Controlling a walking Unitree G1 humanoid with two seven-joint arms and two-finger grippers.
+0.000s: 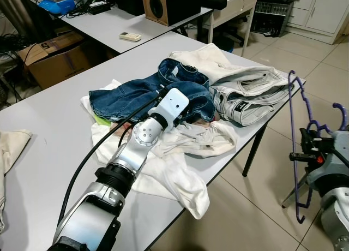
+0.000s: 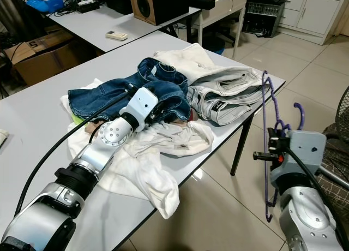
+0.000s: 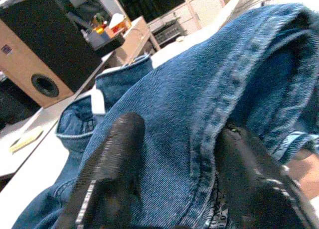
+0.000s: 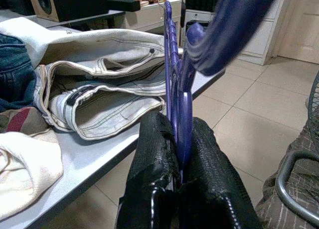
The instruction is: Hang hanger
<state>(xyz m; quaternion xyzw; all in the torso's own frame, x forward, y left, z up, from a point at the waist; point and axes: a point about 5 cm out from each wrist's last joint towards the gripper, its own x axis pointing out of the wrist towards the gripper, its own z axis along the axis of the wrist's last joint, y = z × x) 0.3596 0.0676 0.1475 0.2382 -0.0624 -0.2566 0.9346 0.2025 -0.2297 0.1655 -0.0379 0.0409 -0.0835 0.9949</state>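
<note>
A: Hanger [image 1: 297, 147]?
B: Right of the worktop [image 1: 49, 147], upright, pinched in right end effector [image 4: 177, 139], probably kept clear of the pile.
A: Left end effector [image 3: 174, 184]?
B: Spread astride jeans [image 1: 136, 95], likely readying a grasp.

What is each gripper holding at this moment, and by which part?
Right gripper: purple hanger, near its hook. Left gripper: open around a blue denim fold.

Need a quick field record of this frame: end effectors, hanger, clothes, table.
left end effector: open, fingers straddling a fold of the blue denim garment on the table
right end effector: shut on the purple plastic hanger, held upright off the table's edge
clothes: denim, pale grey jeans, white garment piled together
grey table: holds the pile
</note>
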